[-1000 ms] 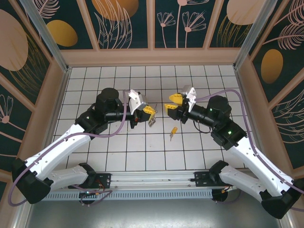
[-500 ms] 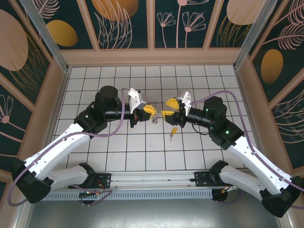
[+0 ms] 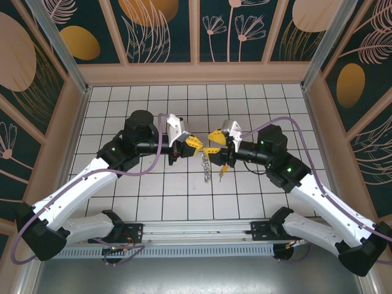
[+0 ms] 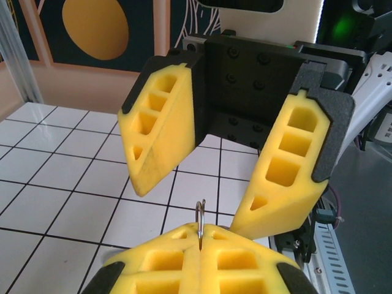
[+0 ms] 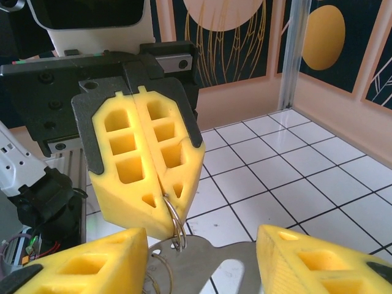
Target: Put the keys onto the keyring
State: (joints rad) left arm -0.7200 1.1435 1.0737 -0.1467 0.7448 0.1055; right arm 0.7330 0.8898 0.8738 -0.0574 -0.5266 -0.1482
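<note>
Left gripper (image 3: 195, 142) is clamped shut on the keyring (image 4: 199, 214), held in mid-air. Right gripper (image 3: 214, 144) stands part open, its pads (image 5: 318, 263) either side of a silvery metal plate hanging from the ring. Yellow-headed key (image 3: 224, 168) lies beneath on the tiles (image 3: 153, 184).

left end effector (image 3: 198, 146) faces right end effector (image 3: 212, 144) | keyring (image 3: 206, 162) between them | key (image 3: 223, 169) on floor (image 3: 153, 196) beneath

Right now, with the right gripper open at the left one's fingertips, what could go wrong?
The left gripper pinches the keyring only at its fingertips, so a nudge could twist it free. The right gripper straddles the silvery piece hanging from it; closing might clip those fingertips. The yellow-headed key on the tiles nearby could get swept.
</note>
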